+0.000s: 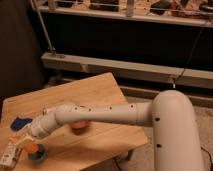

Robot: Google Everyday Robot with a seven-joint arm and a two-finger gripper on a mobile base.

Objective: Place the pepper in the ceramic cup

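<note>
Hovering by the ceramic cup (pixel 37 157), the gripper (pixel 21 143) — its hold I cannot tell; the pepper (pixel 31 148) at the cup's mouth, nearly placed.

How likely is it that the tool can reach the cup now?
Probably yes: the tool is right beside the cup, well above the table, with nothing visible between them.

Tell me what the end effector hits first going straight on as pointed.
The end effector, well above the front-left corner of the table, points downward. It would probably meet the pepper at the mouth of the ceramic cup first, though depth is unclear.
</note>
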